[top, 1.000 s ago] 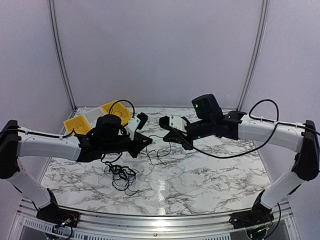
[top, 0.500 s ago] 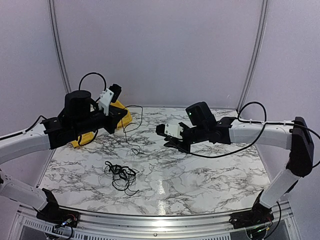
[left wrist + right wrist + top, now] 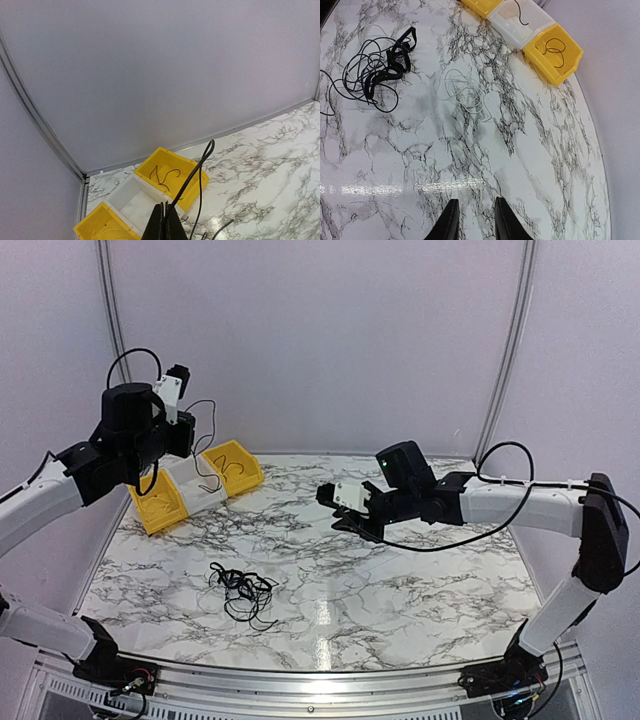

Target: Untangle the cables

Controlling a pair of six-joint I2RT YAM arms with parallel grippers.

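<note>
A tangle of thin black cables lies on the marble table left of centre; it also shows in the right wrist view. My left gripper is raised high at the far left, shut on one black cable that loops above the fingers and hangs down over the bins. My right gripper hovers over the table's middle, open and empty; its gripper has bare marble between the fingers.
Three bins stand in a row at the back left: a yellow bin holding a short dark cable, a white bin, another yellow bin. A thin white cable loop lies on the marble.
My left arm has risen and swung left from the table's middle, carrying one cable away to above the bins. My right gripper has stayed near the middle, shifting only slightly.
</note>
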